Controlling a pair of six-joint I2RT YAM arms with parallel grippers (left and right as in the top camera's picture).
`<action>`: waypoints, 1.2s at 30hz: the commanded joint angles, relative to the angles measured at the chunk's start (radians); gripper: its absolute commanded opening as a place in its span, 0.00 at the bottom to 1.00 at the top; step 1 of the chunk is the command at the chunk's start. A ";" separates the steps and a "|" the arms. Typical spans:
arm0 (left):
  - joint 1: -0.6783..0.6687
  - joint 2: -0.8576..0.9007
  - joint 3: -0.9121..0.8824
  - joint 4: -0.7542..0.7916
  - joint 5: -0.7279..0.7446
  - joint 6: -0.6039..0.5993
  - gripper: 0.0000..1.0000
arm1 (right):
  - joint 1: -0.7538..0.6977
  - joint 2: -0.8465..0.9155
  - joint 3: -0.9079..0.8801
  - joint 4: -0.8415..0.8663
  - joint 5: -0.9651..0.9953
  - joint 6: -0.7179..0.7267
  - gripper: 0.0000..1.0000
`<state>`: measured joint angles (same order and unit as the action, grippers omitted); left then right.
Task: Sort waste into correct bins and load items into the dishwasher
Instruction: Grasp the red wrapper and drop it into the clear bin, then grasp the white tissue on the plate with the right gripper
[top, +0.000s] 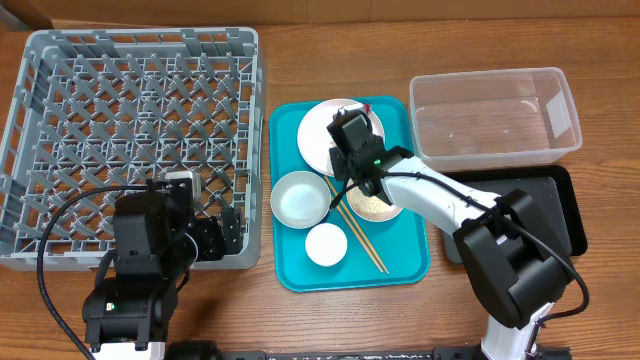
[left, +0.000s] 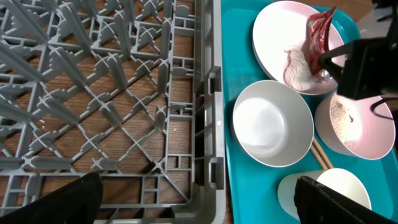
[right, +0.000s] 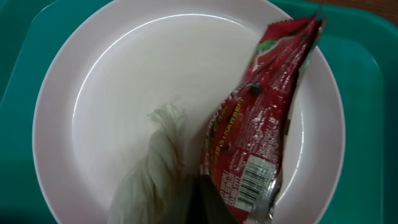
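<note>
The red-and-white snack wrapper (right: 261, 124) lies beside a twisted white tissue (right: 155, 168) on the large white plate (top: 318, 135) at the back of the teal tray (top: 400, 260). My right gripper (top: 350, 122) is over that plate, its fingers (right: 202, 190) together at the wrapper's lower edge. A bowl (top: 298, 198), a small cup (top: 326, 244), a smaller plate holding rice grains (top: 375, 207) and chopsticks (top: 362, 240) are also on the tray. My left gripper (left: 199, 205) is open and empty over the front right corner of the grey dish rack (top: 130, 120).
The clear tub (top: 495, 115) stands at the back right. The black tray (top: 560, 210) lies in front of it, partly under the right arm. The rack's right wall (left: 208, 124) sits close to the teal tray's left edge.
</note>
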<state>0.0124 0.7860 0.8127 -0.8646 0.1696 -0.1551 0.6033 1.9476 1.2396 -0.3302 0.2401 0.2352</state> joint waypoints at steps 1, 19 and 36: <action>-0.006 -0.001 0.025 0.002 0.015 -0.010 1.00 | -0.008 -0.093 0.095 -0.070 0.014 0.002 0.04; -0.006 -0.001 0.025 0.009 0.015 -0.010 1.00 | -0.286 -0.283 0.177 -0.299 0.055 0.022 0.04; -0.006 -0.001 0.025 0.009 0.015 -0.010 1.00 | -0.304 -0.254 0.175 -0.321 -0.331 0.061 0.68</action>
<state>0.0124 0.7860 0.8127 -0.8604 0.1726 -0.1551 0.2466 1.6974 1.4040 -0.6811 0.0891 0.2913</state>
